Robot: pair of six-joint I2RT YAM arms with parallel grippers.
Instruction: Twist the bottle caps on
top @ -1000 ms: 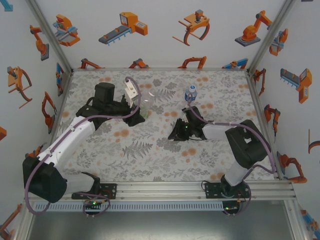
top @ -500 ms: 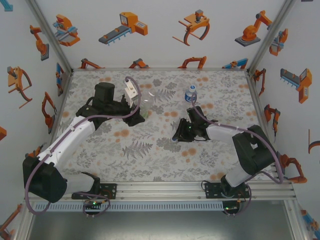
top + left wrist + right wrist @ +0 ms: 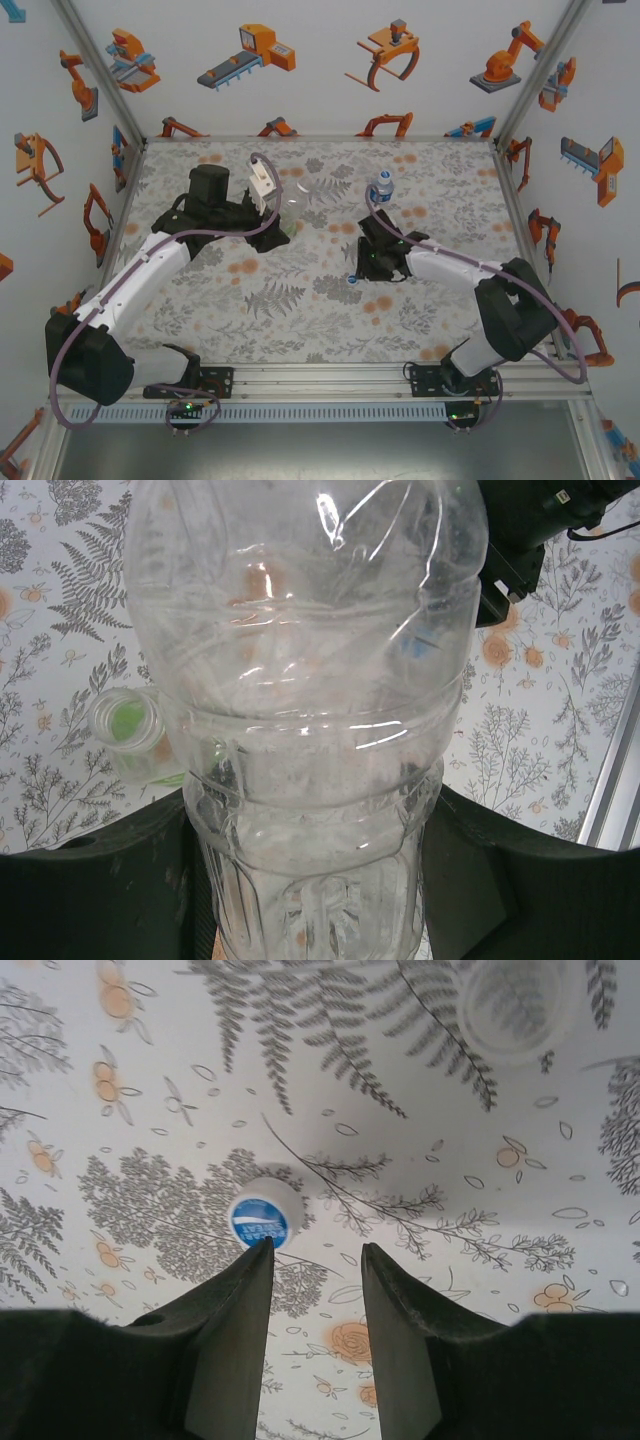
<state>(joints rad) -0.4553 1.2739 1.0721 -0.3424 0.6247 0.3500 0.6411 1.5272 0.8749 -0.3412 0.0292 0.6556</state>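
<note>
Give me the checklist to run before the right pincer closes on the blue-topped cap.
1. Right pincer has its jaws apart with nothing between them: ok.
2. Blue-topped cap is centred in the gap: not ok. It sits off to one side, at one fingertip.
3. Cap lies flat, blue face up: ok.
4. Left pincer is clamped on the clear bottle: ok.
5. Clear bottle is held upright: cannot tell from these views.
6. Clear bottle's neck is bare and ready for a cap: cannot tell, the neck is out of frame.
</note>
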